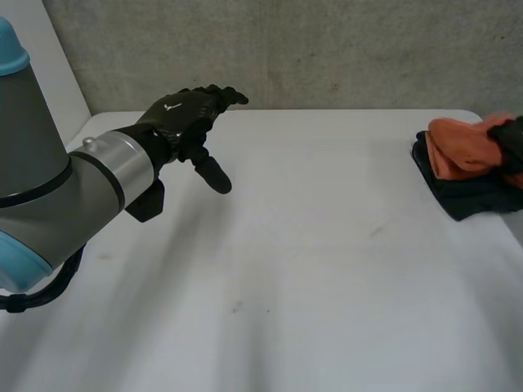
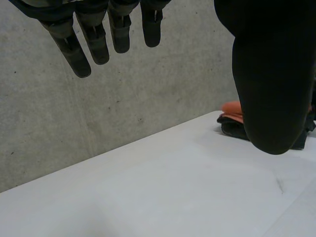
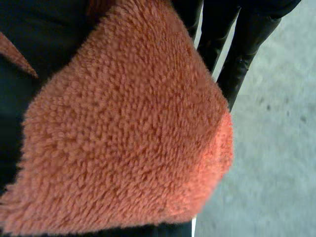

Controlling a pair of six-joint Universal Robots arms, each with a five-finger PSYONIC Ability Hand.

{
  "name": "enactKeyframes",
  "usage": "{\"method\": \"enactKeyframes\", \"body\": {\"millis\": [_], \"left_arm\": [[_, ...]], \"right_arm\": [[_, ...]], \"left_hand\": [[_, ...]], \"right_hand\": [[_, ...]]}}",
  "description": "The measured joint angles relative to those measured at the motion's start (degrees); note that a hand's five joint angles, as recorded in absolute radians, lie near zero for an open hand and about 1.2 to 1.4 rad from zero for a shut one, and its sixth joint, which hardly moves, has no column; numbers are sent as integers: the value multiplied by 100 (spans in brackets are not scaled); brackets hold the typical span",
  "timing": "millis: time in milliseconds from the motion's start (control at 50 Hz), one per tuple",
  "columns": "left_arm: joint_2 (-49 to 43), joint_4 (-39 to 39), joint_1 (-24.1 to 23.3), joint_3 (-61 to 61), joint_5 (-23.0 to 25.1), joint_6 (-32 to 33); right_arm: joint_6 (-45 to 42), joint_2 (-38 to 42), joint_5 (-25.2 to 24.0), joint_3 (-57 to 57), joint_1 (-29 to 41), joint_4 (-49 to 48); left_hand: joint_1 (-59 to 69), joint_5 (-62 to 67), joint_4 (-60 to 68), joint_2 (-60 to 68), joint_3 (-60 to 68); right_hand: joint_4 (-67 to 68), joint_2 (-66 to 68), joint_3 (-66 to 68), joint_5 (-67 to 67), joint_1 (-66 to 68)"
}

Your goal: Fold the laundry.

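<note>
1. Nearest, the left arm (image 1: 57, 196) comes in from the left side of the white tabletop (image 1: 327, 278), its grey joint and light-blue cap close to the camera.
2. Further on, the left hand (image 1: 186, 114) hangs above the tabletop's far left part. It is spread wide, with its fingers (image 2: 94, 42) straight, the thumb well apart from them, and nothing in it.
3. Across at the tabletop's far right edge lies the laundry. An orange fleecy cloth (image 1: 462, 147) sits bunched on top of a dark cloth (image 1: 470, 200).
4. The right hand (image 3: 247, 34) is at this pile. In its wrist view the orange cloth lies right against it, with dark cloth beside. I cannot tell whether the hand grips the cloth or only touches it.
5. Farthest back, a grey concrete wall (image 1: 327, 49) stands behind the tabletop.
</note>
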Motion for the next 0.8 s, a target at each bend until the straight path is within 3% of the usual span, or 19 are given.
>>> {"method": "enactKeyframes", "body": {"millis": [40, 60, 100, 120, 180, 260, 380, 500, 600, 660, 720, 800], "left_arm": [[-11, 0, 0, 0, 0, 0], [-14, 0, -1, 0, 0, 0], [-18, 0, -2, 0, 0, 0], [-21, -1, -3, 0, 0, 0], [-23, -1, -8, 0, -1, 0], [-20, -1, -12, 0, -4, 0], [24, 2, -19, 3, -11, 0], [202, 10, -23, 15, -202, 16], [437, 47, 23, 17, -699, 69], [498, 57, 51, 15, -878, 84], [598, 67, 198, -52, -1256, 160], [621, 90, 395, -246, -1392, 351]], "right_arm": [[-90, -58, -3, 157, -133, 39], [-118, -105, 0, 219, -181, 70], [-144, -178, 6, 287, -226, 115], [-168, -305, 16, 370, -265, 195], [-185, -624, 35, 515, -297, 378], [-172, -959, 62, 634, -272, 523], [-8, -2071, 524, 973, 188, 704], [371, -3246, 1826, 1325, 1105, 792], [882, -3981, 2938, 1966, 2094, 890], [989, -4140, 3155, 2188, 2348, 907], [1234, -4573, 3680, 3085, 3148, 883], [1289, -4750, 3828, 3718, 3558, 682]], "left_hand": [[0, 0, 0, 0, 0], [0, 0, 0, 0, 0], [0, 0, 0, 0, 0], [0, -1, 0, 0, 0], [0, 0, 0, 0, -1], [0, 0, 0, 0, 0], [0, 0, -5, -2, 0], [-1, 0, -5, -2, 0], [-8, 0, -5, -2, 0], [-8, 0, -5, -2, 0], [-8, 0, -5, -2, 0], [-14, 0, -5, -2, 0]], "right_hand": [[-657, -629, -427, -91, -76], [-1893, -1927, -1777, -1170, -1155], [-3054, -3000, -2829, -2327, -2192], [-4370, -4350, -4158, -3590, -3315], [-5322, -5281, -5172, -4335, -3763], [-5322, -5281, -5188, -4335, -3763], [-5322, -5281, -5188, -4335, -3763], [-5322, -5281, -5188, -4336, -3763], [-5322, -5281, -5188, -4335, -3763], [-5322, -5281, -5188, -4336, -3763], [-5322, -5281, -5188, -4336, -3763], [-5322, -5281, -5188, -4335, -3763]]}}
